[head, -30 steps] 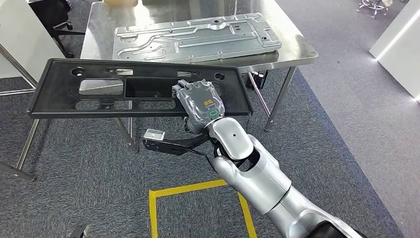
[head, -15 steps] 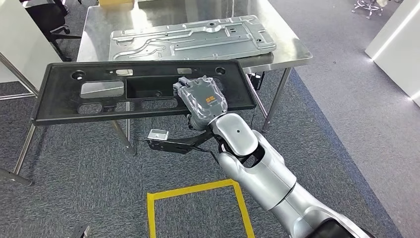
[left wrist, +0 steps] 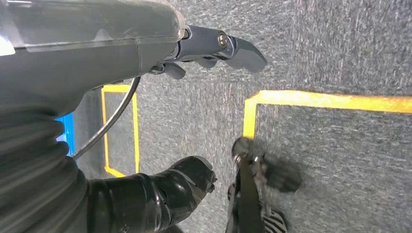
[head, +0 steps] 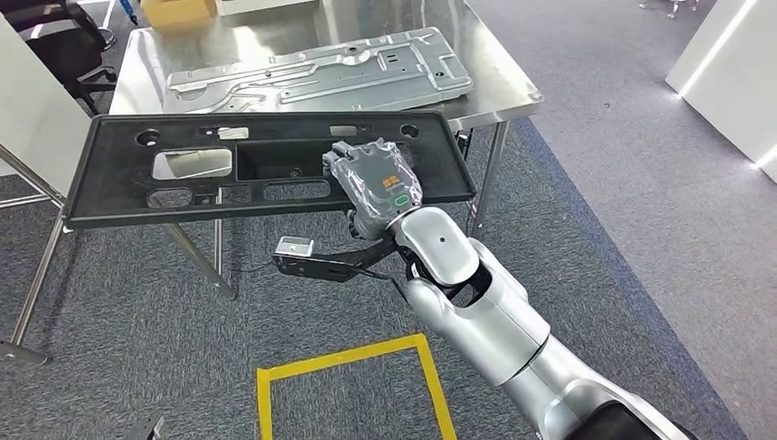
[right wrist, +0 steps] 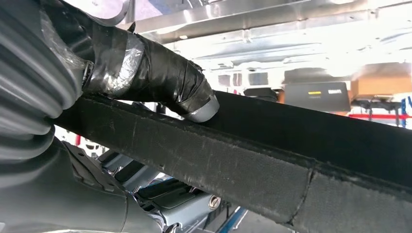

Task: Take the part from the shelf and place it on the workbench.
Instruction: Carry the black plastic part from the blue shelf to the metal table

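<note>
My right hand (head: 374, 186) grips the black panel (head: 266, 163) at its near edge — held level in the air, short of the steel table (head: 499, 82). The view has shifted since before — camera motion. My left hand (left wrist: 145, 48) hangs with nothing in it, fingers loosely apart.

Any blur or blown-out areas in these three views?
Head view: sharp, with mild glare on the steel workbench. Left wrist view: a dark thing low over the carpet is motion-blurred. Right wrist view: background overexposed behind the black panel; the right hand close up is soft.
</note>
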